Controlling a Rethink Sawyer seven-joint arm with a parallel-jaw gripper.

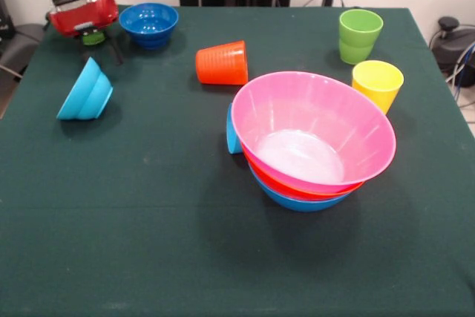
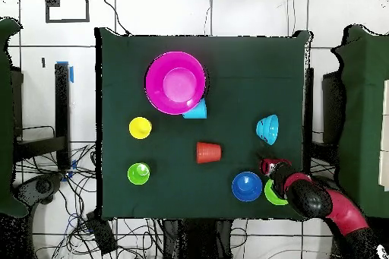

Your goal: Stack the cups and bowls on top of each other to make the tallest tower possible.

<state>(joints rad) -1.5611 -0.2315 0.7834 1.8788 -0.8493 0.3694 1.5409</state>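
Tower (image 1: 312, 142) of nested bowls, pink over red over blue, right of centre in the front view, well apart from gripper (image 1: 95, 36) at upper left. Nothing inside pink bowl (image 2: 175, 81). Light blue cup (image 1: 233, 133) on its side, touching tower's left flank. Orange cup (image 1: 222, 63) tipped over, mid-table. Green cup (image 1: 359, 35) and yellow cup (image 1: 377, 83) upright at right. Gripper right over small green bowl (image 2: 273, 193); grip: cannot tell. Dark blue bowl (image 1: 149, 24) upright just beside; light blue bowl (image 1: 85, 93) tilted on its side below.
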